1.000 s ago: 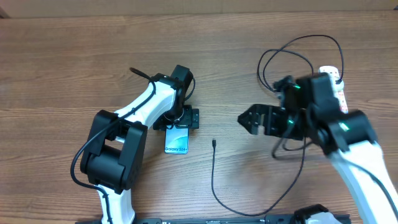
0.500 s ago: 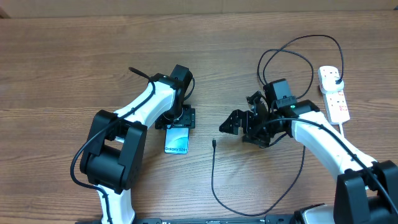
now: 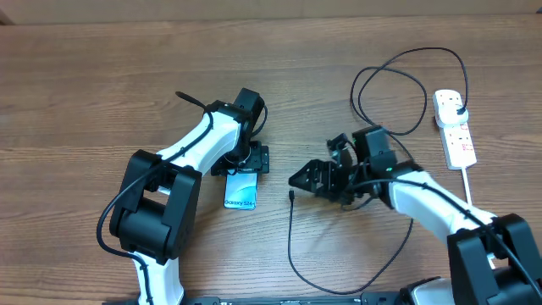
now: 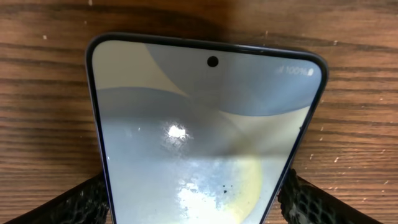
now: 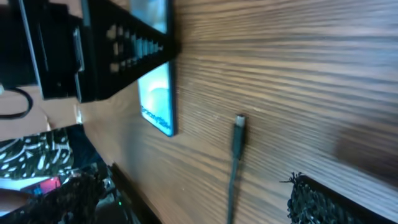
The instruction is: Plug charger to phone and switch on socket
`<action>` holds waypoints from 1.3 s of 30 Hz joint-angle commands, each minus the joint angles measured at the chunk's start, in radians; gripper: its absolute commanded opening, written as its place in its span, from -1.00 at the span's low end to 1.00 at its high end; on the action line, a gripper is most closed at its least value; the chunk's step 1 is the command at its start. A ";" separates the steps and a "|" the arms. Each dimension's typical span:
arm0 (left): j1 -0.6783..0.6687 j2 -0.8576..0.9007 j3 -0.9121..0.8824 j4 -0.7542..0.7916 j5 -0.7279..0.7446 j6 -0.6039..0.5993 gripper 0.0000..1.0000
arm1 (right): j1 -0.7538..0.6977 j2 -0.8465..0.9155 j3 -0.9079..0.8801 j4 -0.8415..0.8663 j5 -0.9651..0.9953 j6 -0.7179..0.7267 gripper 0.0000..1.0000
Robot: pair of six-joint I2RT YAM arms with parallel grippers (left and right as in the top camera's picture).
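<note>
Right gripper (image 5: 193, 186): jaws spread wide and empty, either side of the charger (image 5: 239, 134) tip, which lies on the table (image 3: 85, 85) near the phone (image 3: 240, 191). Descend, centre on the connector body, close firmly, keeping it straight for insertion. Left gripper (image 4: 196, 202) clamps the phone's long edges; the socket (image 3: 455, 127) sits well apart.

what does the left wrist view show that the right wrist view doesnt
Only the left wrist view: the phone's top end seen face-on, with its camera hole and the 100% mark.
Only the right wrist view: the charger, its connector tip lying on the wood apart from the phone, with the cable trailing from it.
Both: the phone, the left claw's pads at the phone's sides, and the wooden table.
</note>
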 commanded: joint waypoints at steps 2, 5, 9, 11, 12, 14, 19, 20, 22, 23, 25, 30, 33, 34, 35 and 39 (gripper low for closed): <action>-0.001 0.092 -0.049 0.045 0.016 -0.003 0.79 | 0.100 -0.002 -0.036 0.112 -0.021 0.116 1.00; -0.001 0.092 -0.049 0.045 0.016 -0.003 0.78 | 0.169 -0.002 -0.036 0.174 0.021 0.160 1.00; -0.001 0.092 -0.049 0.043 0.016 -0.003 0.73 | 0.254 -0.002 -0.036 0.188 0.195 0.270 1.00; -0.001 0.092 -0.049 0.041 0.016 -0.003 0.71 | 0.277 -0.002 -0.036 0.193 0.229 0.270 1.00; -0.001 0.092 -0.049 0.041 0.016 -0.003 0.69 | 0.284 -0.002 -0.036 0.192 0.236 0.266 1.00; -0.001 0.092 -0.049 0.040 0.016 -0.003 0.68 | 0.298 -0.002 -0.039 0.186 0.241 0.256 1.00; -0.001 0.092 -0.049 0.037 0.034 0.003 0.61 | 0.304 0.009 -0.056 0.203 0.253 0.258 1.00; 0.000 0.092 -0.048 0.037 0.056 0.024 0.61 | 0.304 0.010 -0.058 0.210 0.254 0.262 1.00; 0.007 0.092 -0.045 0.025 0.126 0.071 0.57 | 0.304 0.010 -0.058 0.219 0.251 0.263 1.00; 0.013 0.092 -0.044 0.014 0.158 0.084 0.54 | 0.304 0.010 -0.058 0.222 0.249 0.263 1.00; 0.028 0.092 -0.044 -0.006 0.264 0.142 0.52 | 0.304 0.010 -0.058 0.227 0.240 0.263 1.00; 0.063 0.092 -0.044 -0.063 0.544 0.298 0.55 | 0.304 0.010 -0.058 0.268 0.235 0.264 1.00; 0.087 0.092 -0.044 -0.106 0.651 0.329 0.55 | 0.304 0.011 -0.058 0.332 0.235 0.304 0.95; 0.091 0.092 -0.044 -0.115 0.688 0.344 0.56 | 0.304 0.011 -0.058 0.348 0.236 0.323 0.92; 0.093 0.092 -0.044 -0.123 0.720 0.358 0.56 | 0.304 0.011 -0.058 0.361 0.237 0.327 0.88; 0.094 0.092 -0.044 -0.147 0.798 0.375 0.56 | 0.304 0.011 -0.059 0.363 0.282 0.348 0.75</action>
